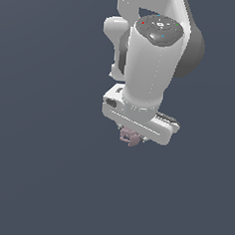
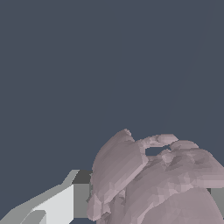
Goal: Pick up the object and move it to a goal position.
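Note:
The object [image 1: 130,137] is a small lumpy pinkish-mauve clump that pokes out just under the white hand of the arm, a little to the exterior view's right of centre. My gripper [image 1: 132,135] points straight down over it, and the hand hides most of the fingers. In the wrist view the object [image 2: 153,179] fills the space between the two fingers. One grey-white finger [image 2: 65,201] presses against one flank of the clump. A sliver of the other finger [image 2: 218,199] shows at the opposite flank. My gripper [image 2: 144,203] is shut on the object.
A plain dark blue-grey ground [image 1: 40,173] surrounds the arm on every side. No other object, container or edge shows. The arm's white links [image 1: 149,62] rise behind and above the hand.

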You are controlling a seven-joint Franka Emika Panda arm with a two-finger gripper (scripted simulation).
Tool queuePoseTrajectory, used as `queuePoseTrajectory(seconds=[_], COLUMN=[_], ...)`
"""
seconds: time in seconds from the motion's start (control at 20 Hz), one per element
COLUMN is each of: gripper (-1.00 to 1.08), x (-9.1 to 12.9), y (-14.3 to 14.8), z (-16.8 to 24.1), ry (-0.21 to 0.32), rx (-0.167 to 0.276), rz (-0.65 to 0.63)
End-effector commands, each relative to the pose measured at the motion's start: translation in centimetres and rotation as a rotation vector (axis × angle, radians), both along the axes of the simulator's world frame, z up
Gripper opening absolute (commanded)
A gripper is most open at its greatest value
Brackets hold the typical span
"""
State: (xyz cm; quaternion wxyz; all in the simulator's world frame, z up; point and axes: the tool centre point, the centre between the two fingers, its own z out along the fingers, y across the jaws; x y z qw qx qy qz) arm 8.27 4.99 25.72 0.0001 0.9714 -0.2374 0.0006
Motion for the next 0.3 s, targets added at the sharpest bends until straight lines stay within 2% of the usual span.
queuePoseTrajectory(seconds=[0.0,0.25], gripper=[-1.00,-1.00], x=[0.24,0.42], y=[0.24,0.42], z=[0.58,0.93], ry=[0.001,0.001], rx=[0.000,0.000], rz=[-0.001,0.000])
